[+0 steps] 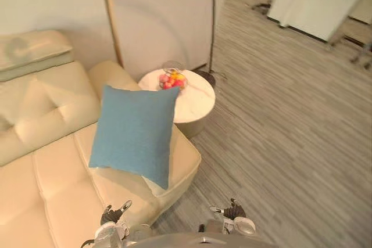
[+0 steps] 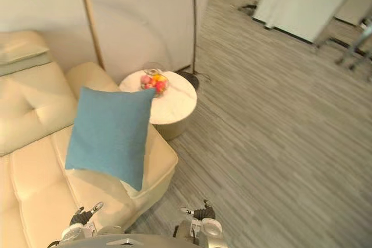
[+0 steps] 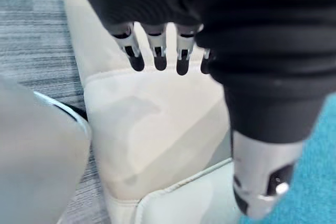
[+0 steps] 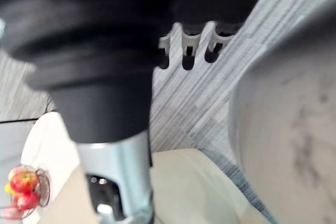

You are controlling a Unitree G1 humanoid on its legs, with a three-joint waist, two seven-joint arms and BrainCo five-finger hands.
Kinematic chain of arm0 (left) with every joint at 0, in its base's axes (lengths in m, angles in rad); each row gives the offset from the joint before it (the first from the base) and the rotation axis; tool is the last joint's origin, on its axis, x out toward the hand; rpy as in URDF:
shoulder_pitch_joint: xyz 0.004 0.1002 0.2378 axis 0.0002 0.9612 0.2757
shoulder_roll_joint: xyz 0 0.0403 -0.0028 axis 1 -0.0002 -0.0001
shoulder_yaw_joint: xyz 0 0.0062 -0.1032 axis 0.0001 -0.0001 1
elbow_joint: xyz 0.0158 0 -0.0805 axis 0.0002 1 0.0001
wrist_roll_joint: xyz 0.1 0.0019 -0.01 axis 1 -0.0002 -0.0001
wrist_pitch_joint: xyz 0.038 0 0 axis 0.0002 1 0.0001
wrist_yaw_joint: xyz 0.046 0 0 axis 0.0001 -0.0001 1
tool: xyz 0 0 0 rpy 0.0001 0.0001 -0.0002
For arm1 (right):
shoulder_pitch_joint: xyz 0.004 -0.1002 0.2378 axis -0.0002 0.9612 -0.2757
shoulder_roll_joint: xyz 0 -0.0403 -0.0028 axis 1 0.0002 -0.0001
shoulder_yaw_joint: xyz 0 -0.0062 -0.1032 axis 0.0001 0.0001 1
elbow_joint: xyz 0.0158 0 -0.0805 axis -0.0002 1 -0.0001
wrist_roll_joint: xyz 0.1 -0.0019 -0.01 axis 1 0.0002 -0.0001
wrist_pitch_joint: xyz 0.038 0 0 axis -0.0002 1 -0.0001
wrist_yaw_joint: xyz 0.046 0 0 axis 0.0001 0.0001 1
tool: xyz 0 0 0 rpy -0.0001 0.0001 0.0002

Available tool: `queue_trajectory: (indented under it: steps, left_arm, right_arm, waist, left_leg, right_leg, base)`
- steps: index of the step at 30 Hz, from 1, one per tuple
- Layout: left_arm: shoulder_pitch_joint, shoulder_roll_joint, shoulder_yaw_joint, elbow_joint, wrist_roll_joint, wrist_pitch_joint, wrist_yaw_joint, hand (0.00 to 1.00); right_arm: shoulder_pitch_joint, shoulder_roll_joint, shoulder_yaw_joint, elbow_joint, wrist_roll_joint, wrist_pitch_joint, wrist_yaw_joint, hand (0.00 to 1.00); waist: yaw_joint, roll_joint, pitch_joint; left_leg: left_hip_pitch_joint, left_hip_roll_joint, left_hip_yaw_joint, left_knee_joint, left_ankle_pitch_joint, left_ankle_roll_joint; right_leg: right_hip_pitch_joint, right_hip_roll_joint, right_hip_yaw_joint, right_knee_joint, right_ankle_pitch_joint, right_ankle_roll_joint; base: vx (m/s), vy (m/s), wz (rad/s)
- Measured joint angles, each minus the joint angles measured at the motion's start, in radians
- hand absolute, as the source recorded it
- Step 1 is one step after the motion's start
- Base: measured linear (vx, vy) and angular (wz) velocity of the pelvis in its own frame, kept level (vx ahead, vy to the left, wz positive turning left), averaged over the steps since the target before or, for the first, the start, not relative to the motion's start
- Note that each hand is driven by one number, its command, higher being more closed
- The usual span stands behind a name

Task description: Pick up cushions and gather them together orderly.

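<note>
A blue square cushion point(image 1: 136, 135) stands tilted on the cream sofa point(image 1: 40, 172), leaning against the sofa's right arm point(image 1: 110, 74). A pale cream cushion-like pad point(image 1: 29, 50) lies on top of the sofa back at the far left. My left hand point(image 1: 114, 220) hangs low near the sofa's front corner, fingers point(image 3: 157, 56) relaxed and holding nothing; the blue cushion point(image 3: 317, 182) shows beside its thumb. My right hand point(image 1: 233, 214) hangs low over the floor, open and empty, its fingers point(image 4: 187, 51) straight.
A round white side table point(image 1: 192, 105) stands by the sofa arm, carrying a wire bowl of fruit point(image 1: 173, 79). A floor lamp's dark base point(image 1: 204, 76) and thin pole sit behind it. Grey striped carpet point(image 1: 290, 132) spreads to the right.
</note>
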Motion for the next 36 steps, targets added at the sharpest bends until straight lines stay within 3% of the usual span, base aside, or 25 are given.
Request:
queue_trajectory:
  steps: [2, 4, 6, 8, 11, 12, 15, 17, 22, 28, 36]
  left_arm:
    - [0.001, 0.000, 0.008, 0.000, 0.000, 0.000, 0.001, 0.00]
    - [0.001, 0.006, 0.016, -0.006, 0.000, -0.001, 0.001, 0.00]
    - [0.023, -0.035, 0.046, -0.012, -0.003, -0.001, 0.004, 0.00]
    - [0.025, -0.063, 0.074, -0.014, -0.010, -0.001, 0.015, 0.00]
    - [0.017, -0.060, 0.077, -0.017, -0.010, -0.001, 0.020, 0.00]
    - [0.019, -0.060, 0.076, -0.017, -0.010, -0.001, 0.020, 0.00]
    - [0.019, -0.062, 0.071, -0.015, -0.008, -0.001, 0.020, 0.00]
    - [0.020, -0.060, 0.067, -0.010, -0.008, -0.001, 0.019, 0.00]
    - [0.012, -0.031, 0.026, 0.003, 0.004, 0.000, 0.016, 0.00]
    - [0.014, -0.028, 0.017, 0.004, 0.003, 0.000, 0.012, 0.00]
    - [0.019, -0.010, -0.018, -0.003, 0.000, 0.000, 0.012, 0.00]
  right_arm:
    - [0.001, -0.007, 0.004, 0.000, 0.001, 0.001, 0.005, 0.00]
    - [0.015, -0.012, 0.018, 0.008, 0.003, 0.003, 0.007, 0.00]
    - [0.007, -0.053, 0.021, 0.043, 0.003, 0.005, 0.006, 0.00]
    - [-0.006, -0.062, 0.022, 0.048, 0.004, 0.004, 0.006, 0.00]
    - [-0.007, -0.058, 0.022, 0.047, 0.010, 0.004, 0.000, 0.00]
    - [-0.006, -0.054, 0.016, 0.048, 0.013, 0.004, -0.006, 0.00]
    - [-0.010, -0.037, 0.004, 0.047, 0.013, 0.001, -0.006, 0.00]
    - [-0.014, -0.030, -0.016, 0.048, 0.015, 0.001, -0.006, 0.00]
    - [-0.009, 0.004, -0.074, 0.046, 0.021, 0.001, -0.006, 0.00]
    - [0.016, 0.013, -0.087, 0.004, 0.019, 0.004, -0.011, 0.00]
    - [0.085, -0.003, -0.021, -0.417, -0.004, 0.013, -0.043, 0.00]
  waist:
    - [-0.009, -0.001, -0.002]
    - [-0.013, -0.031, -0.012]
    - [0.012, 0.033, -0.042]
    - [0.011, 0.058, -0.047]
    - [-0.006, 0.057, -0.044]
    - [-0.008, 0.055, -0.038]
    - [-0.005, 0.050, -0.032]
    - [-0.006, 0.056, -0.035]
    - [-0.015, 0.028, -0.042]
    - [-0.012, 0.018, -0.039]
    - [-0.016, 0.003, -0.028]
  left_leg:
    - [-0.027, -0.024, -0.110, 0.024, -0.011, -0.018]
    - [-0.066, -0.067, -0.213, 0.092, -0.044, -0.049]
    - [-0.095, -0.021, -0.309, 0.100, -0.052, -0.092]
    - [-0.114, 0.016, -0.328, 0.073, -0.028, -0.100]
    - [-0.141, 0.085, -0.187, 0.067, 0.012, -0.101]
    - [-0.120, 0.145, 0.013, 0.064, 0.021, -0.106]
    - [-0.073, 0.183, 0.241, 0.060, 0.040, -0.098]
    - [-0.065, 0.168, 0.259, 0.026, 0.053, -0.094]
    - [-0.002, 0.070, 0.265, -0.194, 0.168, -0.064]
    - [0.055, 0.032, 0.267, -0.268, 0.195, -0.050]
    - [0.099, 0.028, 0.361, -0.279, 0.182, -0.048]
  right_leg:
    - [-0.004, 0.061, 0.162, -0.190, 0.003, 0.010]
    - [0.016, 0.055, 0.226, -0.306, 0.079, 0.024]
    - [0.013, 0.080, 0.111, -0.280, 0.039, -0.025]
    - [0.009, 0.087, 0.034, -0.302, 0.036, -0.051]
    - [0.048, 0.083, -0.070, -0.356, 0.048, -0.075]
    - [0.090, 0.082, -0.112, -0.374, 0.053, -0.083]
    - [0.142, 0.057, -0.134, -0.416, 0.057, -0.077]
    - [0.155, 0.048, -0.130, -0.450, 0.074, -0.065]
    - [0.178, -0.005, -0.133, -0.571, 0.156, -0.032]
    - [0.228, -0.022, -0.129, -0.603, 0.167, -0.017]
    - [0.199, -0.015, -0.027, -0.600, 0.183, -0.008]
  base:
    - [0.19, -0.279, 1.61]
    - [0.24, -0.348, 1.79]
    - [0.28, -0.382, 1.27]
    - [0.19, -0.290, 0.90]
    - [0.12, -0.192, 1.00]
    - [0.09, -0.094, 0.78]
    - [0.02, -0.006, 0.35]
    - [-0.05, 0.096, -0.03]
    - [-0.03, 0.107, 0.09]
    - [-0.01, 0.069, 0.05]
    - [-0.01, 0.030, -0.37]
